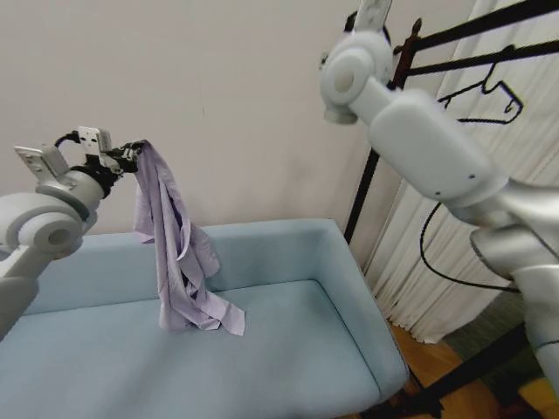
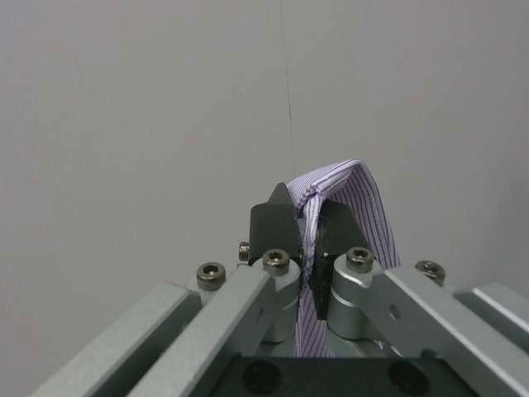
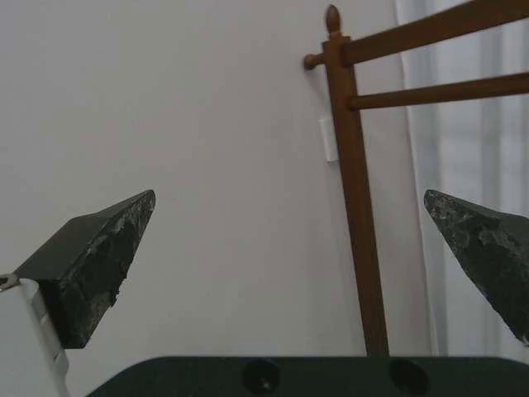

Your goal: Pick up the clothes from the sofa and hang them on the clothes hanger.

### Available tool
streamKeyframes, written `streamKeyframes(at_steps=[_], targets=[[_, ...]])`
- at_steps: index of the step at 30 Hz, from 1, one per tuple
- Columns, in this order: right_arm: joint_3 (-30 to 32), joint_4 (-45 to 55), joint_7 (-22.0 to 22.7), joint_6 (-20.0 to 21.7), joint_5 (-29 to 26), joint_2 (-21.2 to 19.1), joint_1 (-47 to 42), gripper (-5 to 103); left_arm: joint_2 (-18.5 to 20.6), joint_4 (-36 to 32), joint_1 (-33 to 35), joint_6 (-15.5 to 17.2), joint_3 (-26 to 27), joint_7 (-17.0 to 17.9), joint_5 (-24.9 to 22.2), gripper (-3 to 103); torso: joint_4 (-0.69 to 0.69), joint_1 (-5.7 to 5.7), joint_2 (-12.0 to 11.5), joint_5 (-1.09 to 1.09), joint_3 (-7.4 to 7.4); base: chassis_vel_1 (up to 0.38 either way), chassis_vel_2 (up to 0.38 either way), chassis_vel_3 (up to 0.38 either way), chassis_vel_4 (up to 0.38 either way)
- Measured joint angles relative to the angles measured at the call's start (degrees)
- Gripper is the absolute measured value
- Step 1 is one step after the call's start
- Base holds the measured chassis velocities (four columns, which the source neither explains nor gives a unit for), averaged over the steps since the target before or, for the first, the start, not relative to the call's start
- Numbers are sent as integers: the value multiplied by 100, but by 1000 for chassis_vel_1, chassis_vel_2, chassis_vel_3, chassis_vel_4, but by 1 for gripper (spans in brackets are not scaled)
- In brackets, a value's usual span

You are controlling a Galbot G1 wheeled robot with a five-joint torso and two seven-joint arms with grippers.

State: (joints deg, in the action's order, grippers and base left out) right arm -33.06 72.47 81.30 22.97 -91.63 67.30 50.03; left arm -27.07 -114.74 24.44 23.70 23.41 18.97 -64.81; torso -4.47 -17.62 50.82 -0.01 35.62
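Observation:
A lilac striped shirt [image 1: 175, 253] hangs from my left gripper [image 1: 133, 155], which is shut on its top fold high above the light blue sofa [image 1: 288, 349]. The shirt's lower end still rests on the seat cushion. In the left wrist view the striped cloth [image 2: 339, 198] is pinched between the dark fingertips of the left gripper [image 2: 307, 240]. My right arm is raised at the top right, its gripper [image 3: 289, 248] open and facing the brown wooden clothes rack [image 3: 351, 182]. In the head view the rack [image 1: 410, 61] stands to the right of the sofa.
A black wire hanger [image 1: 493, 92] hangs on the rack's rail. White curtains [image 1: 454, 288] fall behind the rack. A black cable [image 1: 432, 253] loops down by the curtain. Wooden floor [image 1: 428, 362] shows right of the sofa. A plain wall stands behind.

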Motion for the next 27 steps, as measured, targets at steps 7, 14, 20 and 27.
streamKeyframes(at_steps=[7, 14, 20, 27], targets=[[-337, -1344, 258, -13, -260, 250, 444, 100, -200, -133, 311, -55, 223, 45, -3, 3, 0, 0, 0, 1, 1, 0, 0, 0, 0], [-332, -2132, 206, 76, -409, 127, 523, 100, -396, -219, 654, -88, 618, 42, -3, 3, -1, 0, 0, 2, 1, 0, 0, 0, 0], [-354, -3233, -262, 178, 135, 187, 605, 100, -608, -320, 945, -100, 932, 35, 32, 3, 0, 0, 0, 2, 1, 0, 0, 0, 0], [-312, -4086, -576, 146, 517, 243, 638, 100, -796, -457, 1135, -101, 1093, 35, 160, 3, 1, 0, -1, 2, 1, 0, 0, 0, 0]])
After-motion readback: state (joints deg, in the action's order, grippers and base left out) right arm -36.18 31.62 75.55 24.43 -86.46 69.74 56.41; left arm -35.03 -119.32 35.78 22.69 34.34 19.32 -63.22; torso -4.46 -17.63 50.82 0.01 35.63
